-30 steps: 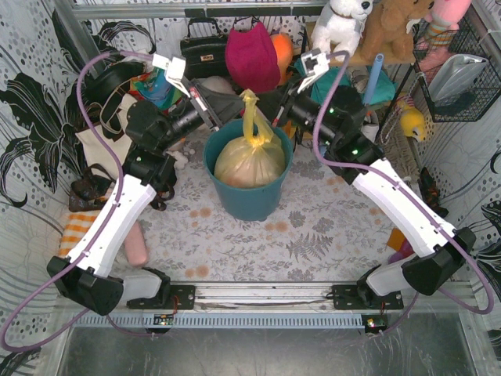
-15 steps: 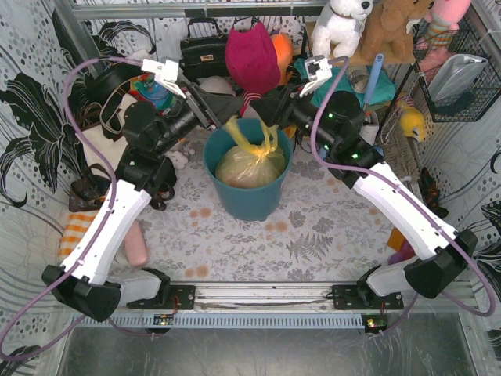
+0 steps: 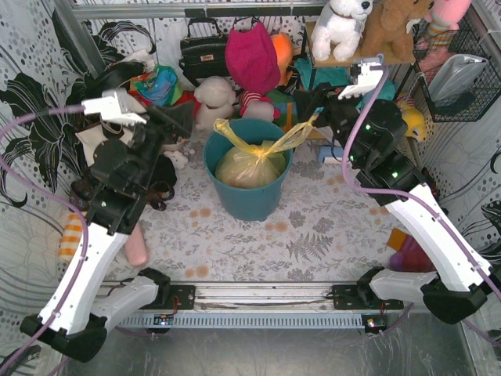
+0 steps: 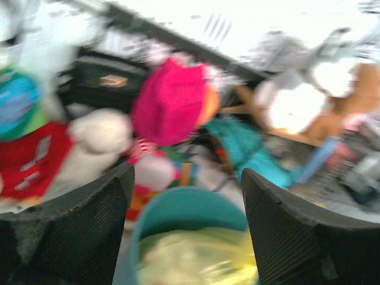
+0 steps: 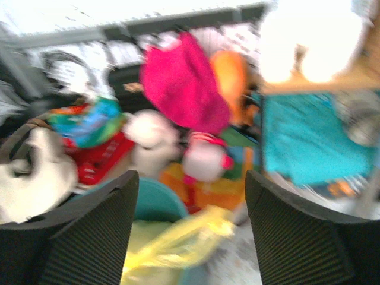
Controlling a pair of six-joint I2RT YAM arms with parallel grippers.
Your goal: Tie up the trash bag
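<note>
Both arms have drawn back and apart from the bin since the earlier frames, and their jaws, then shut at the bag's top, have parted. The thin translucent yellow plastic trash bag (image 3: 249,166) sits in the round teal plastic bin (image 3: 235,200) mid-table. Its two flaps cross in a knot above the load, with the ends splayed left and right over the rim. The left gripper (image 3: 186,125) stands wide open just left of the bin, holding nothing. The right gripper (image 3: 311,100), likewise wide and empty, hangs near the right flap's tip. Behind, a black handbag (image 3: 205,53) bears a plate too small to read.
</note>
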